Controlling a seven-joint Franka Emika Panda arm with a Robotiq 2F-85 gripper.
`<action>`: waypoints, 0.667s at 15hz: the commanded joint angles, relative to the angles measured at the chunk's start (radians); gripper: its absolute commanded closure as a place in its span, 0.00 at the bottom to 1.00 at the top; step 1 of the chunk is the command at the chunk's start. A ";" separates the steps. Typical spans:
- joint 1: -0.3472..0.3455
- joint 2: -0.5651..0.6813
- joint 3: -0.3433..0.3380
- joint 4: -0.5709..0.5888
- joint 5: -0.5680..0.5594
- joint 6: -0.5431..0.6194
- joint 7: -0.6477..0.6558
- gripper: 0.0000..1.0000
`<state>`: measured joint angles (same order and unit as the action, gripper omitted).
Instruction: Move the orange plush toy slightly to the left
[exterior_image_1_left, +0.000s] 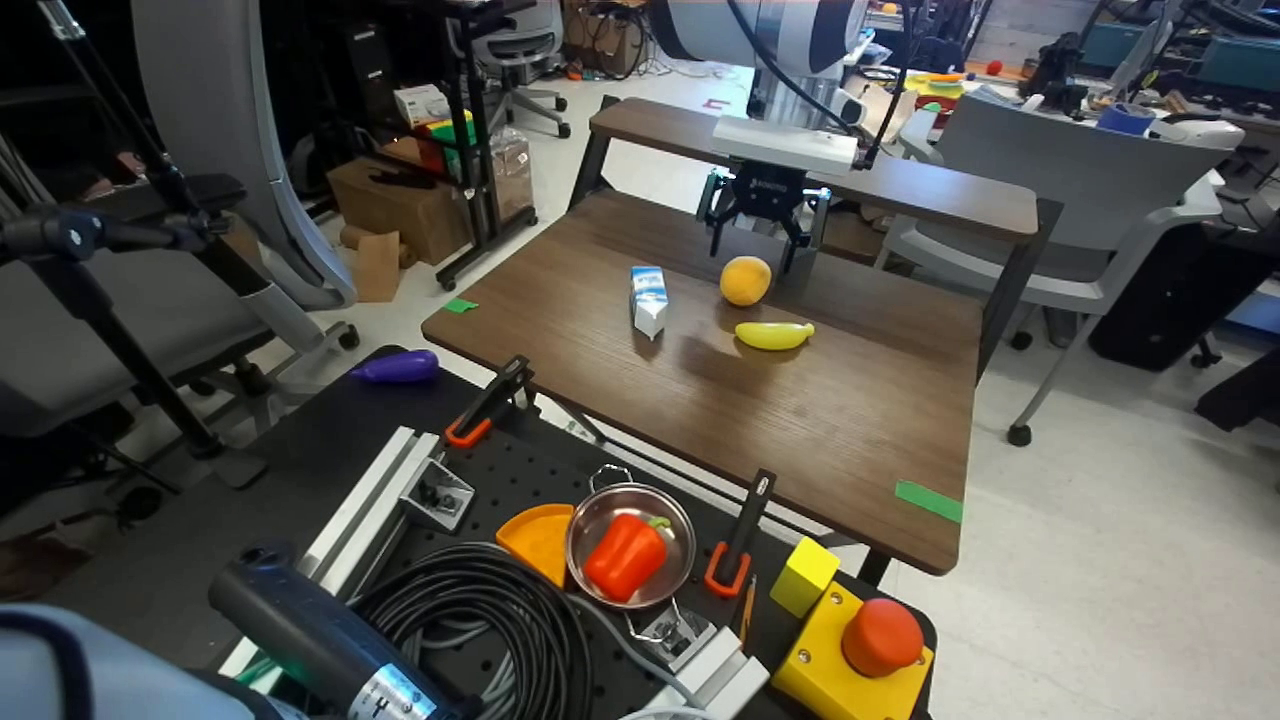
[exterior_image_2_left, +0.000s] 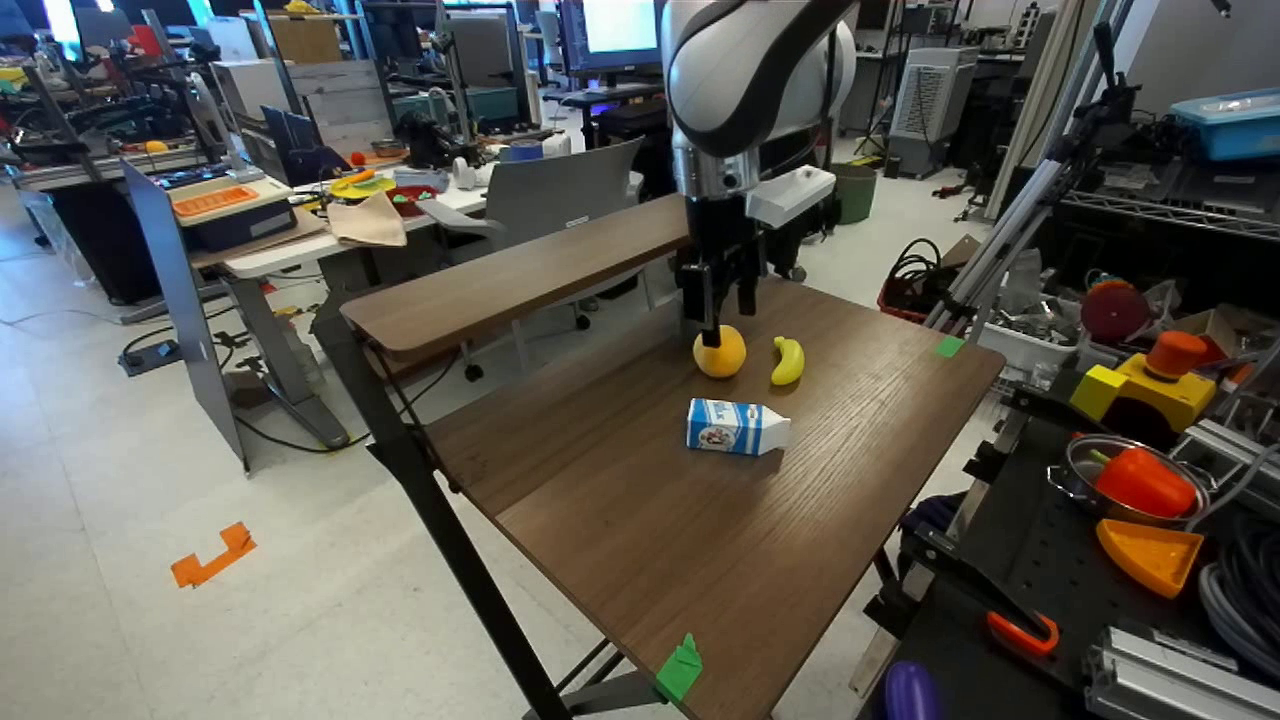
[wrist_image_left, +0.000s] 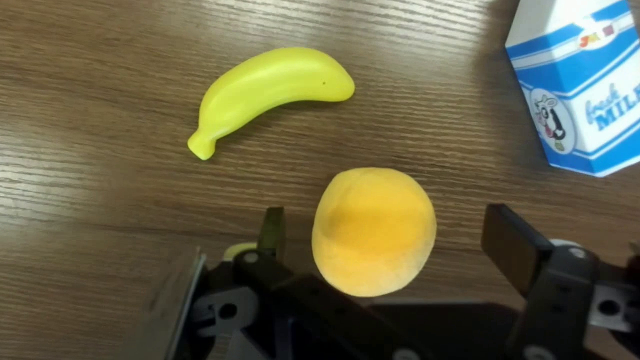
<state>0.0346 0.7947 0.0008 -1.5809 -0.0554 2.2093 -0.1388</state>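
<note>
The orange plush toy, a round orange-yellow ball, sits on the brown table in both exterior views (exterior_image_1_left: 745, 283) (exterior_image_2_left: 724, 360). It also shows in the wrist view (wrist_image_left: 374, 232). My gripper (exterior_image_1_left: 751, 260) is open and empty, pointing down just above the toy. It also shows in an exterior view (exterior_image_2_left: 729, 328), where one finger overlaps the toy's top edge. In the wrist view the toy appears between the two spread fingers (wrist_image_left: 386, 222). There is a gap on each side, wider on the right. Neither finger visibly grips it.
A yellow banana (exterior_image_1_left: 774, 336) (wrist_image_left: 272, 85) lies close to the toy. A blue and white milk carton (exterior_image_1_left: 649, 300) (exterior_image_2_left: 735, 427) lies on the other side. A raised shelf (exterior_image_1_left: 680, 130) runs along the table's back edge (exterior_image_2_left: 600, 270). Green tape marks table corners.
</note>
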 joint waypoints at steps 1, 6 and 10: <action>0.015 0.064 -0.002 0.077 -0.031 0.000 0.025 0.00; 0.021 0.109 -0.007 0.120 -0.052 -0.009 0.034 0.00; 0.026 0.131 -0.015 0.142 -0.076 -0.014 0.047 0.42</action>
<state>0.0472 0.8960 -0.0014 -1.4854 -0.1083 2.2095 -0.1113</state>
